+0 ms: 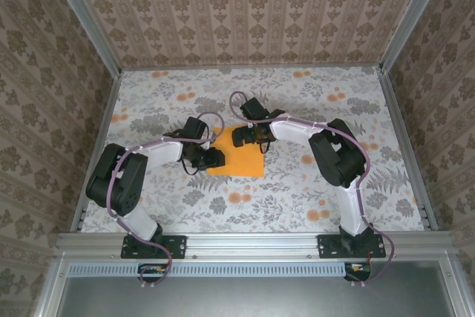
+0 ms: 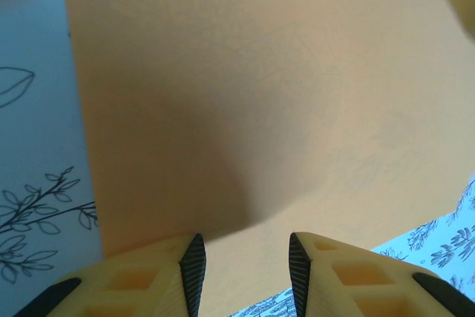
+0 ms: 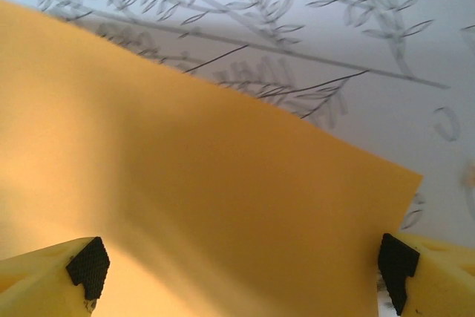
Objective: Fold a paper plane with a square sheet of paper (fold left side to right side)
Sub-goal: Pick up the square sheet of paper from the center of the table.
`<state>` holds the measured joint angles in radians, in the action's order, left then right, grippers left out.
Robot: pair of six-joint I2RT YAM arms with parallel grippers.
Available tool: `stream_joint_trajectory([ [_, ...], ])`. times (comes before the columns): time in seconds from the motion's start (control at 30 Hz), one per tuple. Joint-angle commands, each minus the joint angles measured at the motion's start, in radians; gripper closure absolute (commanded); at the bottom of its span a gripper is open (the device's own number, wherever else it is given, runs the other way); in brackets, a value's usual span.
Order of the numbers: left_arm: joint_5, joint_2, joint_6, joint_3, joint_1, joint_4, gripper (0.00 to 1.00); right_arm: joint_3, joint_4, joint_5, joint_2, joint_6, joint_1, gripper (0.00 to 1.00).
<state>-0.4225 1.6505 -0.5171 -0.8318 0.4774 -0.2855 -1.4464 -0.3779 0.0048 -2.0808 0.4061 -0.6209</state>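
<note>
Closest to the lens, the yellow fingers of my left gripper framed the bottom of the left wrist view. Their black ribbed inner faces stood partly apart, with a clear gap between them and nothing pinched in it.

Brown patterned walls enclosed the workspace on three sides. Between them lay the table, covered in a pale print of grey leaves with small orange flower blotches.

My left arm reached in from the near left corner and my right arm from the near right. Both bent toward the middle of the table.

The square sheet of paper, plain bright orange, lay near the centre of the table between the two arms. From above it looked flat and unfolded.

My left gripper sat at the sheet's left edge, low over the orange surface. From the wrist view I could not tell whether the fingertips touched it.

My right gripper was at the sheet's far edge, its fingers spread wide and holding nothing. Between them the paper ran right across the lower part of the right wrist view. One corner of the sheet ended just beside the right-hand black pad. Bare patterned table showed beyond the paper's edge.
</note>
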Motion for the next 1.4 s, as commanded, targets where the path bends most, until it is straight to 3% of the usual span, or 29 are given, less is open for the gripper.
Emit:
stream_joint_trajectory([
  [0.0, 0.024, 0.028, -0.01, 0.009, 0.006, 0.003, 0.61, 0.017, -0.083, -0.098, 0.023, 0.008, -0.031, 0.09],
  [0.2, 0.007, 0.014, -0.021, 0.009, 0.005, 0.034, 0.61, 0.007, -0.106, -0.139, 0.033, -0.007, -0.031, 0.25],
  [0.33, -0.01, -0.013, -0.024, 0.011, -0.004, 0.058, 0.6, 0.006, -0.101, -0.194, 0.039, -0.007, -0.028, 0.43],
  [0.57, -0.071, -0.155, -0.017, 0.056, -0.114, 0.128, 0.46, 0.067, 0.007, -0.375, 0.113, 0.009, 0.019, 0.71],
  [0.8, -0.198, -0.354, -0.016, 0.12, -0.241, 0.311, 0.27, 0.199, 0.173, -0.672, 0.29, -0.035, 0.135, 0.77],
  [0.9, -0.302, -0.414, -0.031, 0.127, -0.27, 0.45, 0.19, 0.234, 0.182, -0.809, 0.386, -0.1, 0.194, 0.78],
  [1.1, -0.509, -0.455, -0.072, 0.1, -0.272, 0.741, 0.1, 0.226, 0.098, -1.009, 0.566, -0.228, 0.263, 0.77],
  [1.37, -0.69, -0.425, -0.095, 0.011, -0.214, 0.874, 0.07, 0.16, 0.065, -1.176, 0.683, -0.252, 0.259, 0.77],
])
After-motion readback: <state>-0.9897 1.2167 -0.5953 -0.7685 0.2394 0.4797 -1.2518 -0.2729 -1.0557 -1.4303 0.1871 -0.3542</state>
